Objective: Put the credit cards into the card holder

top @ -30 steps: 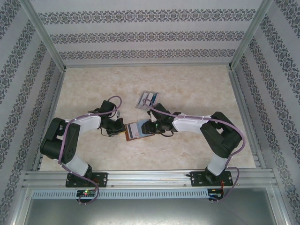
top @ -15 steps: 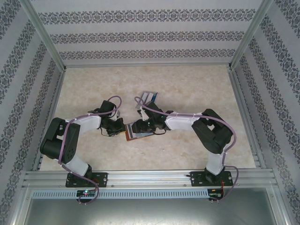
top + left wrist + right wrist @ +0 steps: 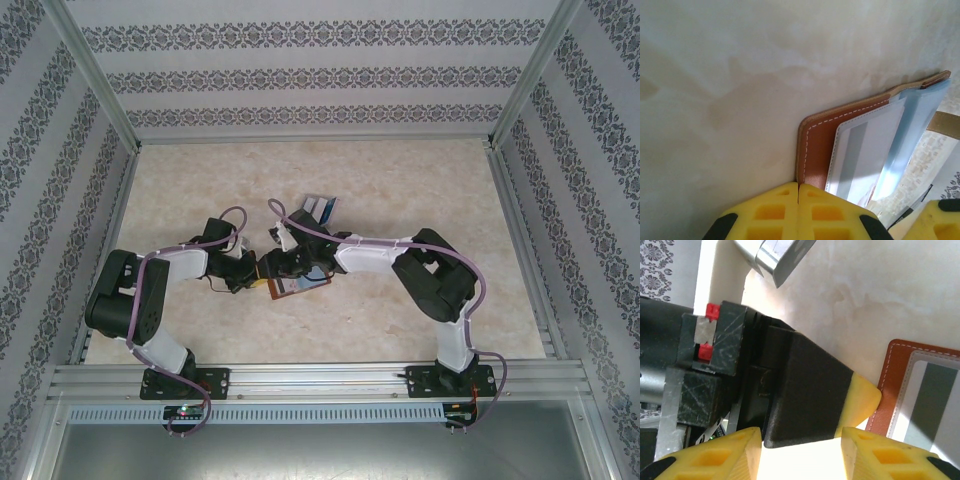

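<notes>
Left jaws closed at card holder (image 3: 815,145) edge | right jaws apart; shifted leftward since earlier

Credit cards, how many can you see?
4, I think: one card sits in the brown card holder, and about three more sit side by side in a grey rack just beyond it. Others may hide under the right arm.

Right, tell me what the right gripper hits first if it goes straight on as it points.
Most likely the left gripper: its black-and-yellow finger lies straight ahead, in line with the gap between the open jaws of the right gripper. The card holder sits off to the side of that line. Depth is unclear, though.
</notes>
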You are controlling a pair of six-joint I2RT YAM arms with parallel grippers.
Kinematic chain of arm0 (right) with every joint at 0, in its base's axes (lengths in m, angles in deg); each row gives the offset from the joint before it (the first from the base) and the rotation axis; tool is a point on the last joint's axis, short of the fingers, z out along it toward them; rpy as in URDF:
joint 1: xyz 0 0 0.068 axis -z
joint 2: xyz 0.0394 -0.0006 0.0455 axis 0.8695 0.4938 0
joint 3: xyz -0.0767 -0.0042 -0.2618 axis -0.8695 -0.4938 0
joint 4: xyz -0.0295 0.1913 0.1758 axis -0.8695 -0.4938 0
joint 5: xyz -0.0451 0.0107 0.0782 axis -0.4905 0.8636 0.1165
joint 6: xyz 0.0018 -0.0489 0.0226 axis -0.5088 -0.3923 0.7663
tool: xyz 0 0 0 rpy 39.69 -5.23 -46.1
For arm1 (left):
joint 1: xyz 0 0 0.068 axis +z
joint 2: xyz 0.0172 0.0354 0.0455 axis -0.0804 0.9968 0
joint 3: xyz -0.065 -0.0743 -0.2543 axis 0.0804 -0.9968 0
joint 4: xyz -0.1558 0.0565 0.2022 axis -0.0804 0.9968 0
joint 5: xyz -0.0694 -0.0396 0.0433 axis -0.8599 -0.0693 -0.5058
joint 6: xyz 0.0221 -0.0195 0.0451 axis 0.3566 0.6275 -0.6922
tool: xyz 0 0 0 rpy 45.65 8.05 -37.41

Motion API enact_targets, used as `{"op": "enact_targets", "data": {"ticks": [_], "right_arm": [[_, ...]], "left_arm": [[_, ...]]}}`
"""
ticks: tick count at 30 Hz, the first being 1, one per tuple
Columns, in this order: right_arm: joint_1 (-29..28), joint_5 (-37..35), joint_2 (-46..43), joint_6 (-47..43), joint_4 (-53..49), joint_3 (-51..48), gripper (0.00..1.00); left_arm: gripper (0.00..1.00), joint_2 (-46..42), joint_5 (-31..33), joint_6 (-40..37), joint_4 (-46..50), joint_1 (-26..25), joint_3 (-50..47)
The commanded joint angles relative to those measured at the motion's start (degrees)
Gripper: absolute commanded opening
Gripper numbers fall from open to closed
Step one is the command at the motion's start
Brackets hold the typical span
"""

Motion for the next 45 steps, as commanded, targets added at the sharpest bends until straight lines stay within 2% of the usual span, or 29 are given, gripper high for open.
{"op": "enact_targets", "data": {"ticks": [1,4,5,9,15,25,36,40,45], "right_arm": [[-3.03,0.04,-6.55,-3.77,1.66,-0.86,0.48],[0.14,-11.63,-13.69,-6.28,-3.88,-6.85,0.52],[1.39,-13.55,-14.93,-6.52,-4.67,-8.62,0.53],[5.71,-15.96,-16.87,-7.24,-6.03,-14.45,0.53],[6.62,-22.69,-15.88,-9.7,-11.28,-15.58,0.53],[5.8,-19.34,-10.09,-8.94,-10.64,-13.62,0.52],[4.63,-18.82,-10.26,-9.94,-11.53,-11.58,0.43],[4.69,-19.09,-11.08,-10.11,-11.86,-11.4,0.43],[4.62,-21.52,-12.3,-11.08,-13.81,-10.93,0.49]], "left_arm": [[0.01,2.12,0.25,2.24,-4.93,0.09,0.59],[0.01,2.4,0.71,1.51,-4.14,0.09,0.62],[0.01,2.26,0.99,1.35,-4.09,0.09,0.5],[0.01,1.83,1.39,0.82,-3.61,0.09,0.33],[0.01,0.42,3.53,-0.72,-0.77,0.09,0.92],[0.01,-0.1,4.12,-1.27,0.32,0.09,1.1],[0.0,0.5,3.95,-1.36,0.59,0.13,1.64],[0.0,0.67,3.95,-1.44,0.55,0.1,1.71],[0.0,0.7,4.03,-1.78,0.65,0.13,1.53]]}}
